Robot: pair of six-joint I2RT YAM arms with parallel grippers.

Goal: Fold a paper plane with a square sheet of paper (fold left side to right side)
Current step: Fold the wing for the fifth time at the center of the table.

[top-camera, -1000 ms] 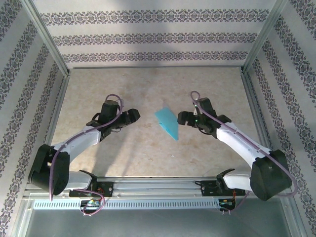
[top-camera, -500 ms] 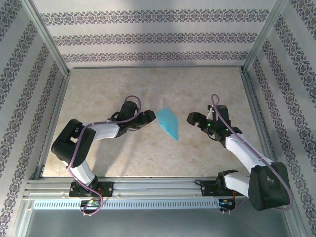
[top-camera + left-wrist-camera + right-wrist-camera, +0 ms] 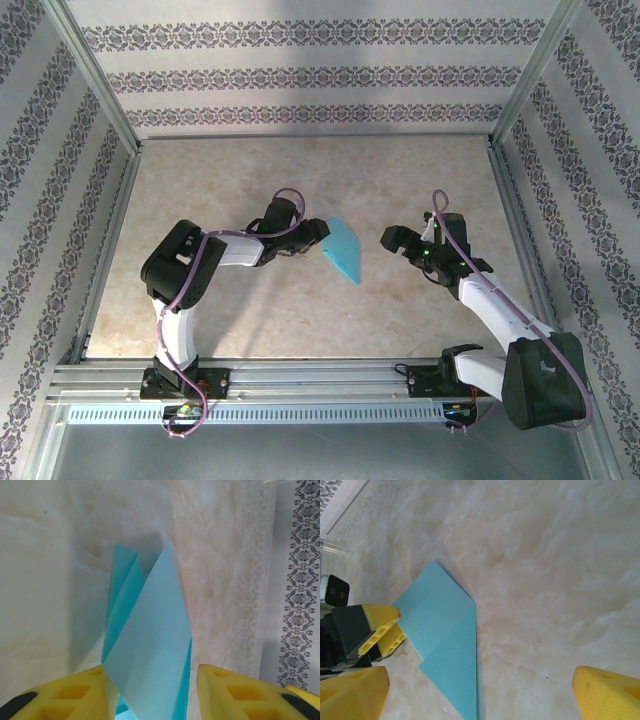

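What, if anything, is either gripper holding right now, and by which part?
Nothing is gripped yet. The left gripper has its jaws open around the left edge of the folded blue paper; the right gripper is open, apart from it.

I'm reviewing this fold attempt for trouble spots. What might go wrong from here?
1. The folded paper has loose, lifted layers inside the open left gripper. Closing might crumple it or catch only one layer.
2. The right gripper is open and apart from the folded paper, so nothing pins it and it may slide.

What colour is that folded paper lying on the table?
The folded paper is plain cyan-blue, clearest in the right wrist view.
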